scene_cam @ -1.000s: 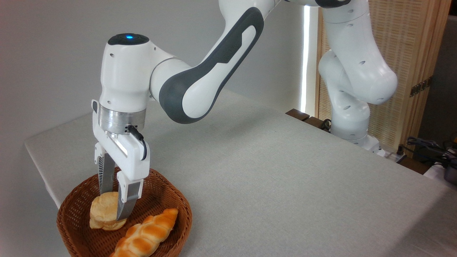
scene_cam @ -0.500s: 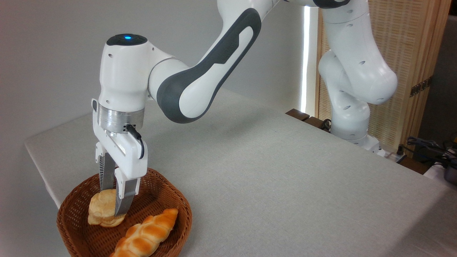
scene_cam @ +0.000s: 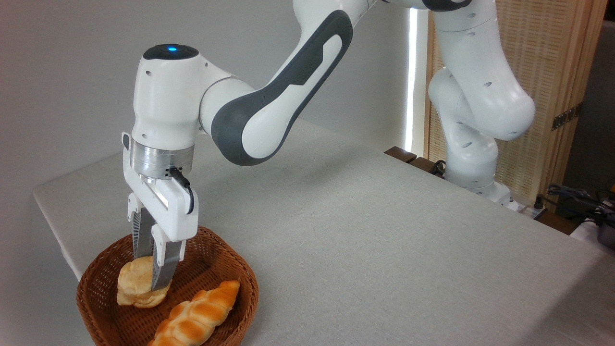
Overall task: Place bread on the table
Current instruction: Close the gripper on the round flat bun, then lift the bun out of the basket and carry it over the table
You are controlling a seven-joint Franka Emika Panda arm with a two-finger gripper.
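Two breads in basket: small pale bun (scene_cam: 135,287) on the left, long glossy braided loaf (scene_cam: 196,317) on the right and nearer.
Basket (scene_cam: 240,283): round, brown wicker, sitting at the near left corner of the table, partly cut off by the bottom edge.
Bun: pale yellow, layered, inside the basket toward its left side; tilted, resting on or just above the woven floor, cannot tell which.
Gripper (scene_cam: 150,276): pointing down at a slant into the basket, fingers drawn close and pinching the bun's right part, one finger on its far side, one on its near side.
Near finger (scene_cam: 163,271): grey pad lying across the bun's right face, hiding part of it.
Far finger: ribbed, dark, seen behind the white gripper body, tip against the bun's top edge.
Loaf: orange-brown, lying slantwise from the basket's middle toward the bottom edge, just beside the bun, apart from the fingers.
Table (scene_cam: 384,240): wide grey-beige cloth surface stretching right and far from the basket.
Arm (scene_cam: 269,105): white with grey panels, reaching from its base at the far right across to the near left; blue light on top of the wrist housing.
Background: plain grey wall on the left, wooden slatted screen at far right, cables at the right edge.
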